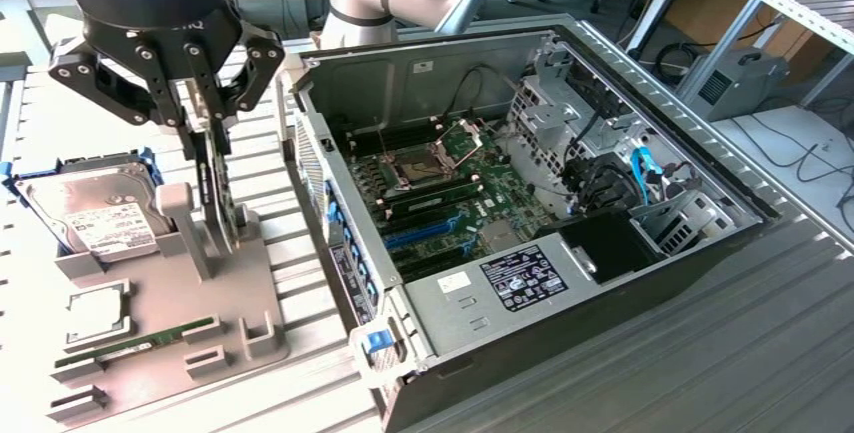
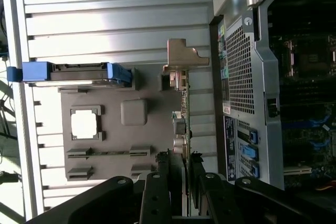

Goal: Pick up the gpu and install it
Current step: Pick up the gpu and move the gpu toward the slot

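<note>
Exterior view: the gripper (image 1: 203, 121) is closed on the top edge of the gpu (image 1: 215, 188), which stands on edge in a slot of the grey holder (image 1: 160, 363) on the worktop (image 1: 694, 353). The same holder carries more — a hard drive (image 1: 94, 215) at ten o'clock of the card and a memory stick (image 1: 140, 341) at seven. The open computer case (image 1: 454, 288) lies at three o'clock, with its motherboard (image 1: 454, 203) facing up.

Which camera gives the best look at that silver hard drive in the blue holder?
The exterior view: the hard drive sits in the grey stand with its white-labelled face turned to the camera. The wrist view catches it edge-on, just a thin slab inside its blue carrier.
</note>
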Controlling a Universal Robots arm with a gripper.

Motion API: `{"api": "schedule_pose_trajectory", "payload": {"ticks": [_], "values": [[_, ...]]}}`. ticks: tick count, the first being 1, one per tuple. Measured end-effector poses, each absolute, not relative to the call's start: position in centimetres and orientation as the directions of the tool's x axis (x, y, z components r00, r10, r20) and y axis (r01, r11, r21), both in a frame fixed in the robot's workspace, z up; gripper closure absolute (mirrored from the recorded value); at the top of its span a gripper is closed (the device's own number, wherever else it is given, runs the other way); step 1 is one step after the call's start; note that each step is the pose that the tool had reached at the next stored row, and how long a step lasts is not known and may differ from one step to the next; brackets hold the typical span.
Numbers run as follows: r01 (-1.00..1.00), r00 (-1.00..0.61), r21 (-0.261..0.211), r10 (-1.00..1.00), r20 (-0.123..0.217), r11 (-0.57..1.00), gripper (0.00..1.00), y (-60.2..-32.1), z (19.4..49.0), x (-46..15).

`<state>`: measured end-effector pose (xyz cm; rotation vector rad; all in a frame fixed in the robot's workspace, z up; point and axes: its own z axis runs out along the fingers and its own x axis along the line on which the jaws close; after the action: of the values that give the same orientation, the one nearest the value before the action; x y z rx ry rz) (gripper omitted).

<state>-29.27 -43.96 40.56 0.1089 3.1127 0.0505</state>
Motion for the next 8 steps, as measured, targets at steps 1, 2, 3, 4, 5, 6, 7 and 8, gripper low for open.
{"api": "schedule_pose_trajectory", "payload": {"ticks": [1,2,3,4,5,6,7,8], "values": [[0.069,-0.997,0.033,0.070,-0.025,0.997,0.73,-43.96,40.60,-29.26],[0.069,-0.997,0.033,0.070,-0.025,0.997,0.73,-43.96,40.64,-29.26],[0.069,-0.997,0.033,0.070,-0.025,0.997,0.73,-43.96,40.69,-29.26],[0.069,-0.997,0.033,0.070,-0.025,0.997,0.73,-43.96,40.72,-29.26],[0.069,-0.997,0.033,0.070,-0.025,0.997,0.73,-43.96,40.76,-29.26],[0.069,-0.997,0.033,0.070,-0.025,0.997,0.73,-43.96,40.80,-29.27],[0.069,-0.997,0.033,0.070,-0.025,0.997,0.73,-43.96,40.88,-29.26],[0.069,-0.997,0.033,0.070,-0.025,0.997,0.73,-43.96,40.93,-29.26]]}}
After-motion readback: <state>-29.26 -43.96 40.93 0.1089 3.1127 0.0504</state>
